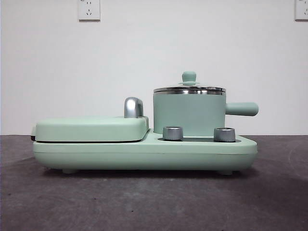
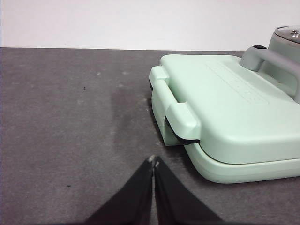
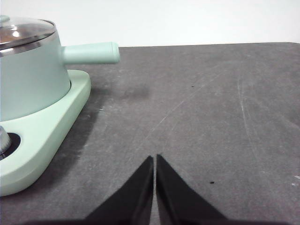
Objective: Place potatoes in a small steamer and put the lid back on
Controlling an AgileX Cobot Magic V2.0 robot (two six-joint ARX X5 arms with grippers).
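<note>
The small steamer (image 1: pixel 189 115) is a mint-green pot with a steel rim and a stubby side handle (image 1: pixel 242 109). It stands on the right part of a mint-green cooker base (image 1: pixel 144 153). The glass lid (image 1: pixel 189 88) with its green knob sits on the steamer. The right wrist view shows the steamer (image 3: pixel 28 77) and its lid (image 3: pixel 21 30) too. No potato shows in any view. My left gripper (image 2: pixel 153 161) is shut and empty above the table, beside the griddle end. My right gripper (image 3: pixel 154 158) is shut and empty above the table, off the steamer's handle side.
A flat mint-green griddle cover (image 1: pixel 91 129) with a chrome handle (image 1: pixel 133 107) lies on the base's left part; it also shows in the left wrist view (image 2: pixel 234 112). Two steel dials (image 1: pixel 173 133) sit at the base's front. The dark grey table (image 1: pixel 154 202) spreads around.
</note>
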